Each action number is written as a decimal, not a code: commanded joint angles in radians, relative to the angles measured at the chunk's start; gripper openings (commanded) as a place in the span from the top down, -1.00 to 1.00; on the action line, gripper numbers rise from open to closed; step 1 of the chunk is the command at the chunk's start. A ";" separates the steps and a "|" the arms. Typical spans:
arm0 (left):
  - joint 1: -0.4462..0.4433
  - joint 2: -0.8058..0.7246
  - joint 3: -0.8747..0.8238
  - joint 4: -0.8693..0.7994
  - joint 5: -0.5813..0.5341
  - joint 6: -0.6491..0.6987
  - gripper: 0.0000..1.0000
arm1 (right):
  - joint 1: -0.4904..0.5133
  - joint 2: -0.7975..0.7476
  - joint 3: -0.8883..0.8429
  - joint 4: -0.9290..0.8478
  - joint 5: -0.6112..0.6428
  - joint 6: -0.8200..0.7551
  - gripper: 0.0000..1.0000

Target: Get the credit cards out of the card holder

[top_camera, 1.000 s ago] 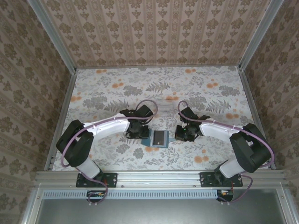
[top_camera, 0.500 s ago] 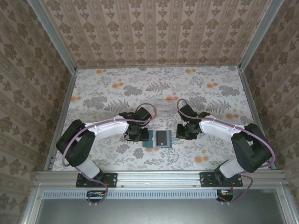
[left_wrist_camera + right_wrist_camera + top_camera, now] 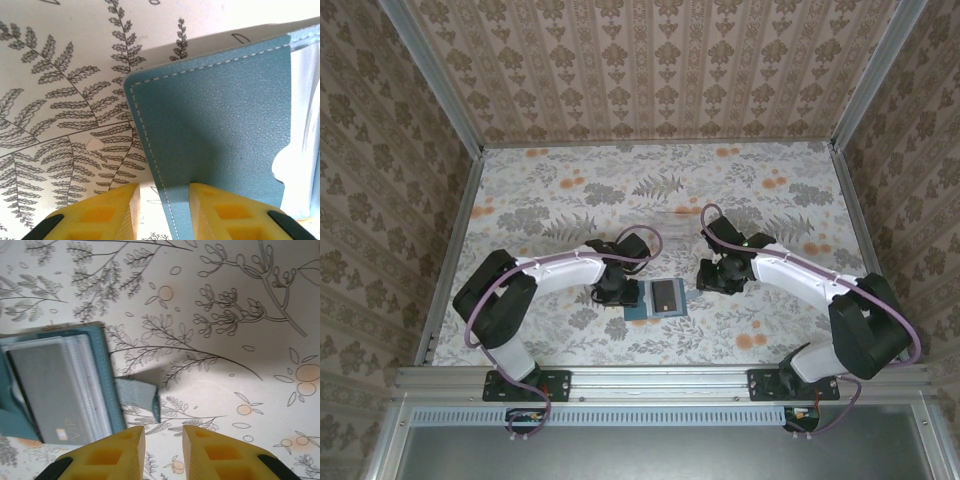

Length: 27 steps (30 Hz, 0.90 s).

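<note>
The teal card holder (image 3: 648, 311) lies open on the flowered table between my two grippers. A dark grey credit card (image 3: 664, 295) sits in its inner pocket, and it shows beside clear sleeves in the right wrist view (image 3: 47, 390). My left gripper (image 3: 623, 292) is at the holder's left edge. Its jaws (image 3: 163, 192) stand open astride the stitched rim of the teal cover (image 3: 215, 125), not pinching it. My right gripper (image 3: 706, 282) is open just right of the holder (image 3: 107, 385). The strap tab (image 3: 137, 392) lies ahead of its left finger, with nothing between the fingers (image 3: 163, 435).
A transparent tray (image 3: 672, 222) lies faintly visible behind the grippers at mid-table. Patterned walls with metal rails (image 3: 460, 215) close in the table on three sides. Open tabletop stretches to the far left and far right.
Both grippers' jaws have parted from a nearly shut state. The left gripper has shifted slightly back, staying at the holder's edge. The right gripper has drawn slightly back from the strap.
</note>
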 commanded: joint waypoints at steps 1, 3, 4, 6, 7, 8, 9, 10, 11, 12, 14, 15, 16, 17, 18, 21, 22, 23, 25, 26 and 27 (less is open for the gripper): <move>-0.008 -0.016 0.024 -0.051 -0.025 0.014 0.32 | 0.010 -0.029 0.027 -0.005 -0.061 0.021 0.47; -0.006 -0.044 0.031 -0.049 -0.026 0.010 0.26 | 0.013 -0.029 0.026 0.012 -0.088 0.029 0.48; -0.004 -0.058 0.036 -0.046 -0.026 0.008 0.22 | 0.015 -0.029 0.025 0.018 -0.099 0.032 0.49; 0.001 -0.078 0.049 -0.042 -0.016 0.003 0.14 | 0.017 -0.029 0.024 0.030 -0.114 0.036 0.49; 0.002 -0.085 0.055 -0.043 -0.015 0.000 0.09 | 0.018 -0.026 0.021 0.037 -0.122 0.039 0.50; 0.004 -0.094 0.059 -0.043 -0.016 -0.005 0.07 | 0.019 -0.021 0.019 0.045 -0.128 0.041 0.50; 0.004 -0.098 0.064 -0.041 -0.013 -0.006 0.07 | 0.019 -0.018 0.018 0.051 -0.133 0.042 0.51; 0.004 -0.103 0.070 -0.035 -0.008 -0.009 0.08 | 0.021 -0.014 0.015 0.057 -0.137 0.044 0.51; 0.004 -0.109 0.072 -0.029 -0.001 -0.011 0.12 | 0.022 -0.011 0.012 0.064 -0.144 0.045 0.52; 0.005 -0.114 0.073 -0.020 0.007 -0.015 0.16 | 0.023 -0.006 0.010 0.072 -0.150 0.046 0.52; 0.005 -0.117 0.075 0.010 0.037 -0.021 0.25 | 0.024 0.004 0.004 0.087 -0.161 0.046 0.53; 0.003 -0.116 0.074 0.021 0.051 -0.022 0.28 | 0.024 0.011 0.002 0.087 -0.164 0.046 0.53; 0.003 -0.110 0.075 0.030 0.062 -0.022 0.31 | 0.024 0.020 0.001 0.087 -0.165 0.046 0.53; 0.003 -0.104 0.076 0.032 0.067 -0.022 0.35 | 0.024 0.026 -0.001 0.087 -0.165 0.044 0.53; 0.003 -0.099 0.079 0.031 0.067 -0.022 0.37 | 0.024 0.033 -0.002 0.108 -0.168 0.044 0.53; -0.002 -0.086 0.092 -0.021 0.019 -0.013 0.44 | 0.025 0.049 -0.005 0.123 -0.174 0.041 0.53; -0.007 -0.084 0.102 -0.053 -0.012 -0.008 0.45 | 0.025 0.054 -0.004 0.122 -0.172 0.039 0.53; -0.008 -0.080 0.109 -0.080 -0.032 0.000 0.45 | 0.025 0.055 -0.006 0.121 -0.168 0.038 0.53; -0.010 -0.076 0.120 -0.114 -0.052 0.016 0.45 | 0.026 0.055 -0.009 0.118 -0.161 0.037 0.53; -0.013 -0.072 0.128 -0.133 -0.064 0.024 0.45 | 0.025 0.055 -0.008 0.116 -0.158 0.037 0.53; -0.014 -0.066 0.135 -0.152 -0.072 0.033 0.45 | 0.024 0.056 -0.009 0.115 -0.157 0.036 0.53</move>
